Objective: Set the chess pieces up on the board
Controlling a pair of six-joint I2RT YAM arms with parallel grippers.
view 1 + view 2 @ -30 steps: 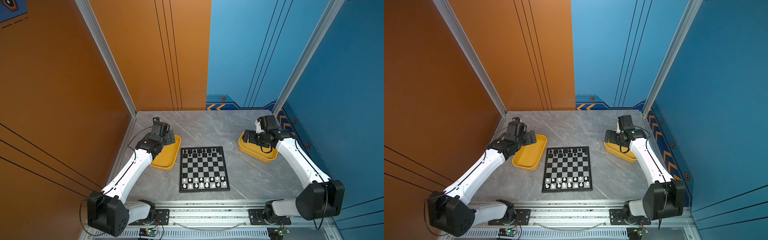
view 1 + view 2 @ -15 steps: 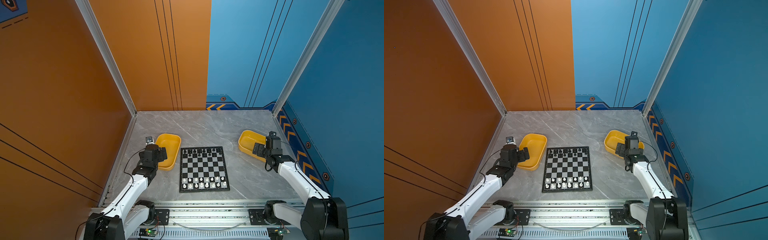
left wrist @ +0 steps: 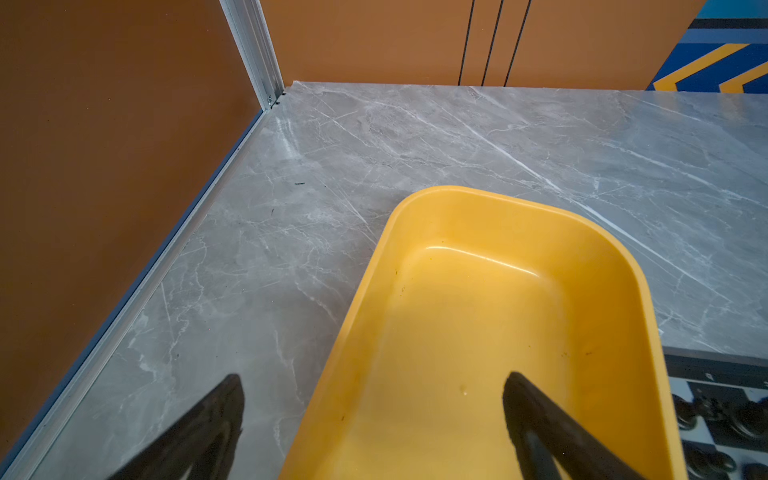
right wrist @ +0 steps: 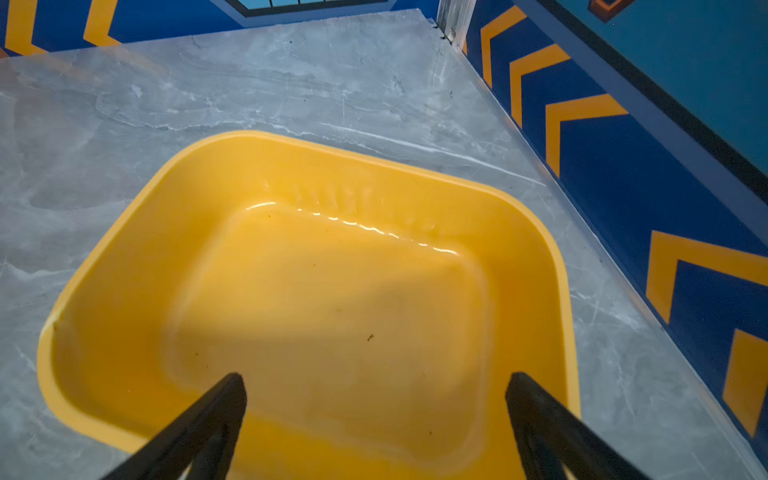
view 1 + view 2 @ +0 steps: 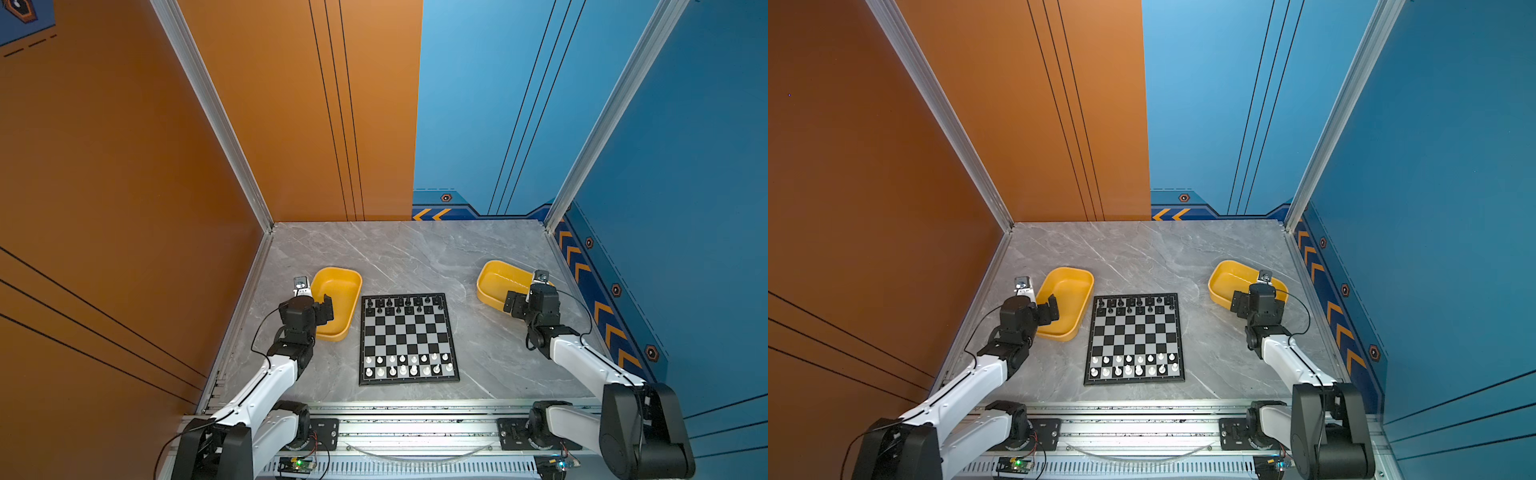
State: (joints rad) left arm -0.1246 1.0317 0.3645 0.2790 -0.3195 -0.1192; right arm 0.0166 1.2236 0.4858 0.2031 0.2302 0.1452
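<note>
A flat square chessboard of black and silvery squares with a thin black border (image 5: 409, 338) lies in the middle of a grey marble tabletop (image 5: 415, 257), nearer the front edge. Its sides run almost parallel to the table's edges, and being square it has no long axis. Tiny glossy black chess pieces (image 5: 399, 305) stand upright along its two farthest rows. Matching white chess pieces (image 5: 407, 365) stand along its two nearest rows, and the four middle rows show only squares.

A yellow rounded plastic tray (image 5: 338, 286) sits just left of the board, its long side running front to back. Only its bare floor shows. A second yellow tray (image 5: 494, 276) sits well to the right, turned diagonally, also showing only bare floor.

The left gripper (image 3: 374, 380) has its fingers wide apart, gripping nothing, one over the left tray and one over the table. The right gripper (image 4: 376, 380) is likewise spread wide over the right tray, gripping nothing.
</note>
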